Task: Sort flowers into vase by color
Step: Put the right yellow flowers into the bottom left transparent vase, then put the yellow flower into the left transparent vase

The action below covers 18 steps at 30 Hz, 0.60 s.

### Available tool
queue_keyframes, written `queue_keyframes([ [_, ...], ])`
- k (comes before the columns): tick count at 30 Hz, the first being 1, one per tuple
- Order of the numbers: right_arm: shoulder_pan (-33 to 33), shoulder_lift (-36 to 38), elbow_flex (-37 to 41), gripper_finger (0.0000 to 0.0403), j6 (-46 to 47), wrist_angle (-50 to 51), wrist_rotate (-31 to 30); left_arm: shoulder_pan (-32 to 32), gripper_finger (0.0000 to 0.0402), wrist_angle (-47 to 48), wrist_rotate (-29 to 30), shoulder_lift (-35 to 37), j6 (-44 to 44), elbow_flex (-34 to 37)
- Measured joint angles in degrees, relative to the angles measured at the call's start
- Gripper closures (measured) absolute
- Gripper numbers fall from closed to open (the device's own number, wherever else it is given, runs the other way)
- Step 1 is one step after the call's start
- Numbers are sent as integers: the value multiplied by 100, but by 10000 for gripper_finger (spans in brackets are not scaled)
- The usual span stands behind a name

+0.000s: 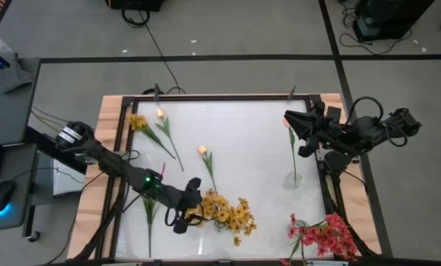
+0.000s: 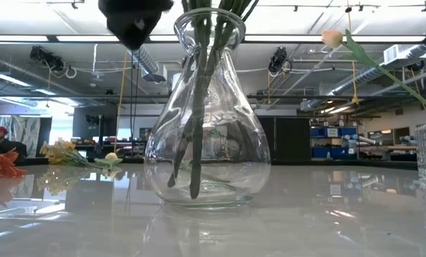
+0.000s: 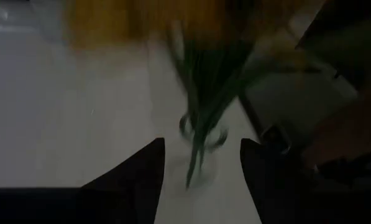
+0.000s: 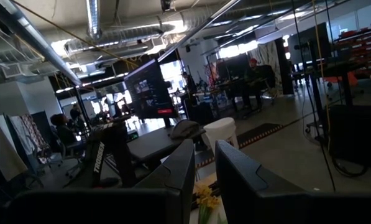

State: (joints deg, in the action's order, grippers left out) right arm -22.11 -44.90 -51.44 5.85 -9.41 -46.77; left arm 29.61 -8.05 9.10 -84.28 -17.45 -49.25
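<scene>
High view: I see my left gripper (image 1: 185, 209) hanging over the near side of the table (image 1: 242, 159), right beside the yellow bunch (image 1: 227, 213), which sits in a clear vase I can hardly make out from above. Its fingers are spread, nothing between them. Red bunch (image 1: 325, 235) is to the right of the yellow bunch, at the near right corner. One peach bud stem (image 1: 207, 164) lies just beyond the yellow bunch; another one with a small yellow sprig (image 1: 137, 122) lies at the far left corner. A third peach tulip (image 1: 291, 148) stands in a small glass vase (image 1: 293, 179) on the right side. My right gripper (image 1: 298, 133) is parked over the table's right edge, next to that tulip's bud, jaws nearly pressed together, pinching nothing I can see. Low view: big clear vase (image 2: 207, 114) dead centre, green stems inside reaching its base; a dark gripper hangs just left of its neck. Left wrist view: blurry, dark fingers (image 3: 141, 180) apart, stems and vase mouth beyond them, yellow blur above. Right wrist view: fingers (image 4: 182, 171) close together with a thin gap, facing the room; yellow blossoms show just past them.
</scene>
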Motion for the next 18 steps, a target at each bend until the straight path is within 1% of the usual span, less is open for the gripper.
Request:
queue_keyframes([
  [10,1,0,0,328,0,-2,-1,-7,186,1331,40,567,-148,0],
  [18,0,1,0,328,0,0,0,-57,186,2633,333,1079,-365,2],
])
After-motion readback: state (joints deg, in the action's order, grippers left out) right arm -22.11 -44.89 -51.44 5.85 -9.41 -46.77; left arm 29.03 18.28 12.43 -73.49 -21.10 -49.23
